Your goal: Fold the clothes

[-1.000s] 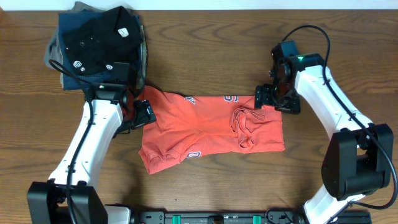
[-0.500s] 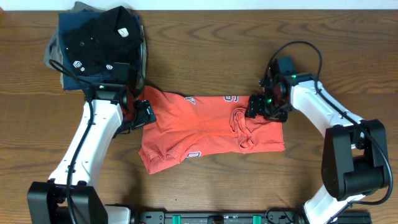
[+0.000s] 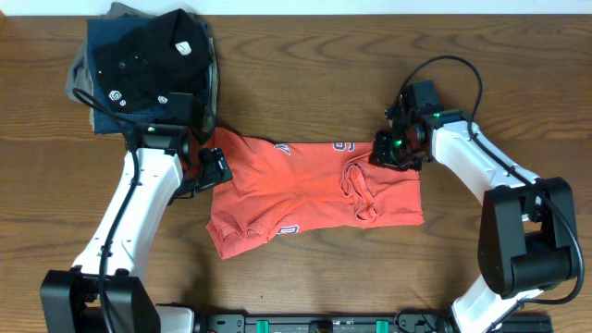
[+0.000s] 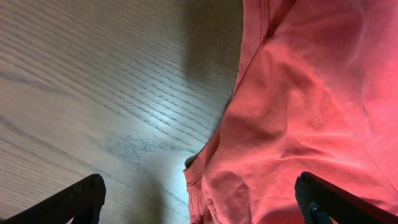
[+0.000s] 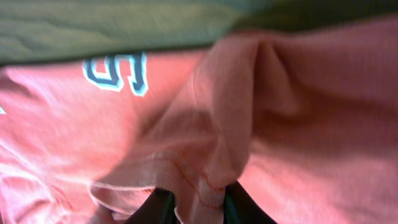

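The clothes, a red-orange T-shirt (image 3: 310, 199), lie rumpled and partly folded in the middle of the table, with white-and-dark lettering (image 5: 115, 71) showing near the far edge. My right gripper (image 3: 392, 154) sits at the shirt's far right part and is shut on a ribbed fold of it (image 5: 200, 196), which bunches up between the dark fingers. My left gripper (image 3: 211, 168) hovers over the shirt's left edge (image 4: 205, 168) with its fingers (image 4: 74, 202) wide apart; wood lies under one, fabric under the other, and nothing is gripped.
A stack of folded garments, a black shirt with small white logos (image 3: 148, 60) on top, sits at the back left corner next to my left arm. Bare wooden tabletop (image 3: 305, 83) surrounds the T-shirt.
My right gripper moved left onto the shirt's right part and closed on a fold of fabric. The left arm stayed still and open.
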`<state>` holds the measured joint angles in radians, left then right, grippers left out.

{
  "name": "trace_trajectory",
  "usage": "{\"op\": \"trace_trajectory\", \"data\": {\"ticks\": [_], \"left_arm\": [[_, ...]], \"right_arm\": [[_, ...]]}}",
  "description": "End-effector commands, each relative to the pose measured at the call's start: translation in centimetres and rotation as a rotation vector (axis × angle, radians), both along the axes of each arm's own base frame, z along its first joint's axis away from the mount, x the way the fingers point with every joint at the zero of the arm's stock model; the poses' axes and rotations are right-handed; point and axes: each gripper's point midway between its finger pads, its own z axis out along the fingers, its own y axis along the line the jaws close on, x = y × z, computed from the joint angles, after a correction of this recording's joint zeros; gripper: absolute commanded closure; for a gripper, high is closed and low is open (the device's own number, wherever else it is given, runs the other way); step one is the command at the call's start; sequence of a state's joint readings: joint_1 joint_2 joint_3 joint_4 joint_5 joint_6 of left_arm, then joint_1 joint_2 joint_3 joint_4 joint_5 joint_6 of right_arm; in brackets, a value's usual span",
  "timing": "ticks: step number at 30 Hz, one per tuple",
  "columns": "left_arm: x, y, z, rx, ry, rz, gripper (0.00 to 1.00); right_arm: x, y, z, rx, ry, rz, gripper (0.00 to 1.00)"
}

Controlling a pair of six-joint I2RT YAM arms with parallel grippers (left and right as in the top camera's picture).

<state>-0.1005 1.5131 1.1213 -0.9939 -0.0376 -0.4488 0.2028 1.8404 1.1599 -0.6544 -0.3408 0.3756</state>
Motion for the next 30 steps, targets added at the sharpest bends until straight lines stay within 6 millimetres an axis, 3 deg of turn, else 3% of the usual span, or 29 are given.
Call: {"op": "trace_trajectory", "data": {"ticks": [1, 4, 10, 11, 14, 15, 25, 27, 30], "left_arm": [[-0.2, 0.4, -0.4, 0.016, 0.015, 0.015, 0.02], [-0.2, 0.4, -0.4, 0.016, 0.013, 0.015, 0.02], [0.1, 0.4, -0.4, 0.015, 0.002, 0.016, 0.02], [0.1, 0.4, -0.4, 0.015, 0.002, 0.016, 0.02], [0.1, 0.4, -0.4, 0.014, 0.002, 0.015, 0.02], [0.1, 0.4, -0.4, 0.015, 0.002, 0.016, 0.02], [0.1, 0.4, -0.4, 0.015, 0.003, 0.016, 0.02], [0.1, 0.4, -0.4, 0.015, 0.003, 0.016, 0.02], [0.1, 0.4, -0.4, 0.015, 0.002, 0.016, 0.02]], "right_arm": [[0.4, 1.5, 0.9, 0.023, -0.039, 0.006, 0.8], [0.8, 2.8, 1.1, 0.033, -0.073, 0.014, 0.8], [1.9, 4.8, 1.7, 0.044, -0.135, 0.005, 0.67], [1.8, 5.1, 1.7, 0.048, -0.135, 0.001, 0.59], [1.9, 5.5, 1.9, 0.057, -0.141, 0.012, 0.17], [1.8, 5.5, 2.0, 0.056, -0.138, 0.012, 0.13], [1.1, 2.2, 7.8, 0.04, -0.144, 0.019, 0.11], [0.6, 1.5, 7.9, 0.015, -0.131, 0.008, 0.17], [-0.2, 1.7, 6.8, 0.004, -0.091, 0.017, 0.34]]}}
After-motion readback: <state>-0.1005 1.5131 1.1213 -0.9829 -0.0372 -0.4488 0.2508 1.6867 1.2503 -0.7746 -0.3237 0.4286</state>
